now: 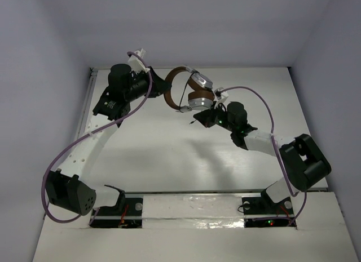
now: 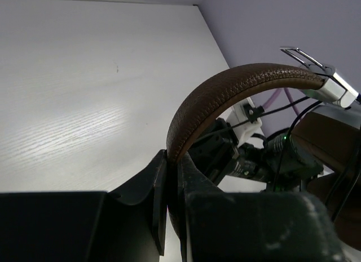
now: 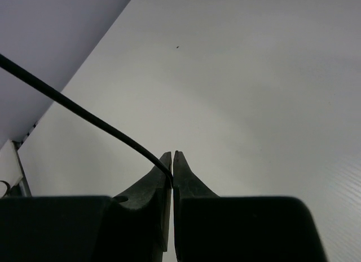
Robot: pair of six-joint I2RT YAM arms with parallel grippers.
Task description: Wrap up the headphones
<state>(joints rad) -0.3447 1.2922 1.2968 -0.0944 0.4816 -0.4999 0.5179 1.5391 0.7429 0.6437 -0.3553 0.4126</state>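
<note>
- Clenches the left pincer [image 2: 172,160] on the middle of the brown headband [image 2: 225,98], low in the middle of the left wrist view, with the jaws pressed against the leather on both sides.
- Keeps the headphones [image 1: 189,90] in the upper middle of the overhead view, between the two arms and over the far part of the white tabletop [image 1: 169,155].
- Shows the headband arching up and to the right from the jaws, toward a silver earcup [image 2: 333,84] at the right edge of the left wrist view.
- Pinches the thin dark cord [image 3: 84,112] in the right pincer [image 3: 172,158], low in the middle of the right wrist view, with the jaws all but closed around it.
- Stretches the cord from the fingertips up to the left edge of that frame, nearly straight, with a small bend just where it enters the jaws.
- Sets the right pincer just below the earcups in the overhead view, slightly right of centre.
- Trails purple cables [image 1: 73,149] along both arms, with one looping down the left side of the overhead frame.
</note>
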